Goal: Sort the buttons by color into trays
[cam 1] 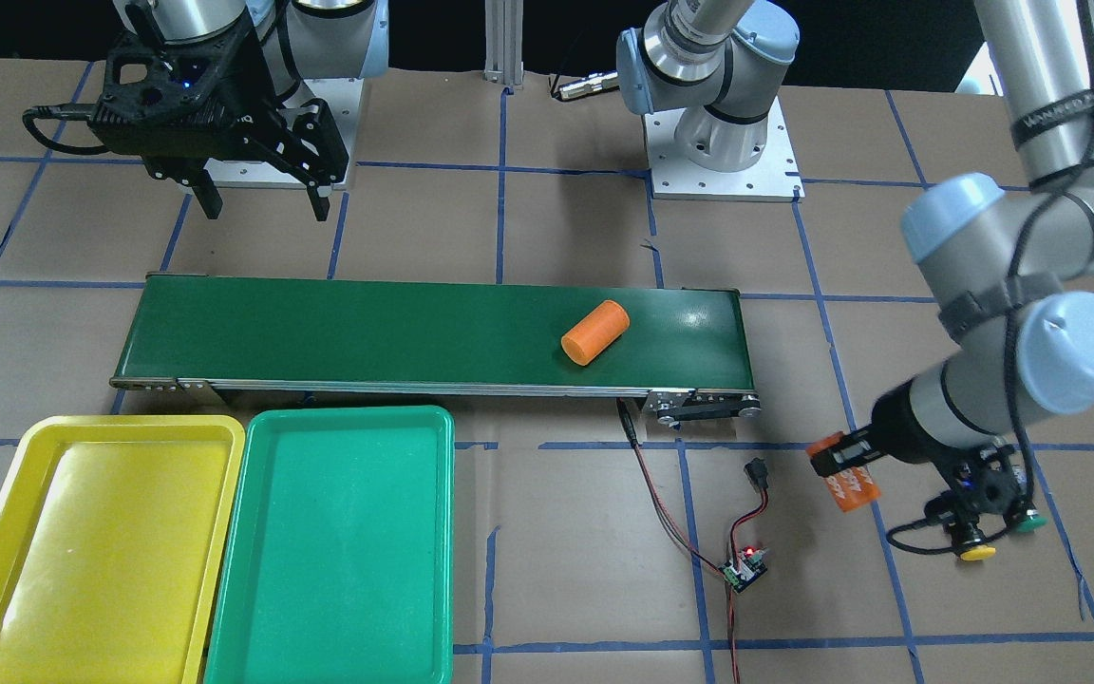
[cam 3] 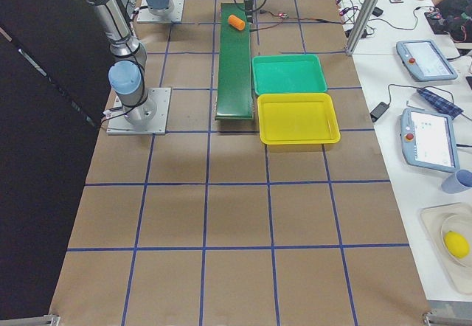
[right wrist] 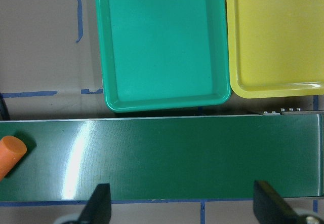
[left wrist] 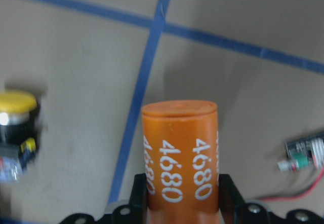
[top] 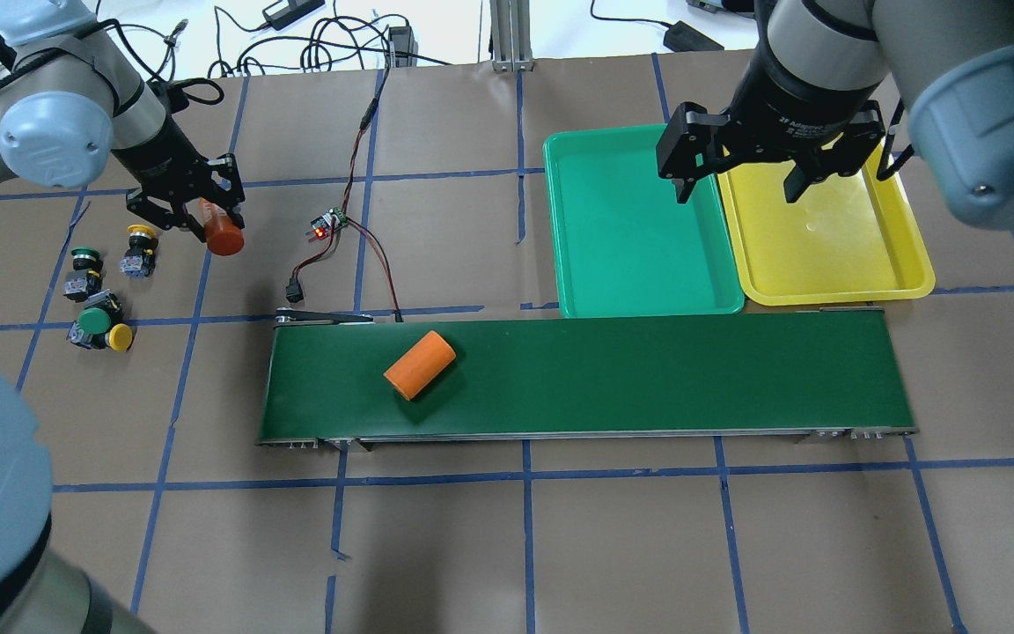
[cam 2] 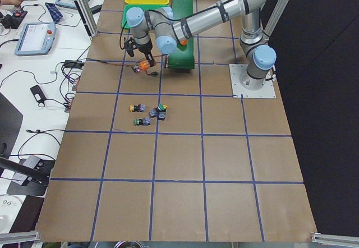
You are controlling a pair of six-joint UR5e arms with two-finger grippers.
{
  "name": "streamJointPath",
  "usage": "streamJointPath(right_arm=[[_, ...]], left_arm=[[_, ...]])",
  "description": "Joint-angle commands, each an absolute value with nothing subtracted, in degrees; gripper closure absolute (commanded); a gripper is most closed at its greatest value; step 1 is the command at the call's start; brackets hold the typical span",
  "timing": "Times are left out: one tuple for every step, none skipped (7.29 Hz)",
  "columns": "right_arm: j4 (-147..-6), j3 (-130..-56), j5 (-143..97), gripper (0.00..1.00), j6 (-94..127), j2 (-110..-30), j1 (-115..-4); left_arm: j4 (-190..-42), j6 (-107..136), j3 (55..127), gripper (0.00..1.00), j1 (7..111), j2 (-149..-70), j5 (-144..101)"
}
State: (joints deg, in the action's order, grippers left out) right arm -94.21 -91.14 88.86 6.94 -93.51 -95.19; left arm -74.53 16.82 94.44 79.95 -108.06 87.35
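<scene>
Four buttons lie on the table by my left arm: a yellow one [top: 139, 236], a green one [top: 84, 259], and a green [top: 95, 320] and yellow [top: 121, 337] pair touching. My left gripper [top: 203, 218] is shut on an orange cylinder [left wrist: 180, 153] marked 4680, just right of the buttons. One yellow button [left wrist: 15, 127] shows at the left of the left wrist view. My right gripper [top: 740, 180] is open and empty, high over the conveyor belt, beside the empty green tray [top: 639, 220] and the empty yellow tray [top: 824, 238], which stand side by side.
A long dark-green conveyor belt [top: 648, 370] runs in front of the trays, with a second orange cylinder [top: 419, 364] lying near its left end. A small circuit board [top: 328, 222] with red and black wires sits between the left gripper and the belt.
</scene>
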Motion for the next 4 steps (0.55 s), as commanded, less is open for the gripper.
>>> streamJointPath(right_arm=[[-94.2, -91.1, 88.9, 0.00, 6.9, -93.5, -95.2], [-94.2, -91.1, 88.8, 0.00, 6.9, -93.5, -95.2], [-94.2, -91.1, 88.8, 0.00, 6.9, -93.5, -95.1], [-94.2, -91.1, 88.8, 0.00, 6.9, -93.5, -95.1]], left_arm=[[-78.0, 33.0, 102.0, 1.00, 86.4, -100.1, 87.4], [-78.0, 35.7, 104.9, 1.00, 88.6, -98.7, 87.4], [-77.5, 41.1, 107.8, 1.00, 90.2, -98.1, 87.1], [-76.9, 44.2, 109.8, 0.98, 91.0, -97.9, 87.3]])
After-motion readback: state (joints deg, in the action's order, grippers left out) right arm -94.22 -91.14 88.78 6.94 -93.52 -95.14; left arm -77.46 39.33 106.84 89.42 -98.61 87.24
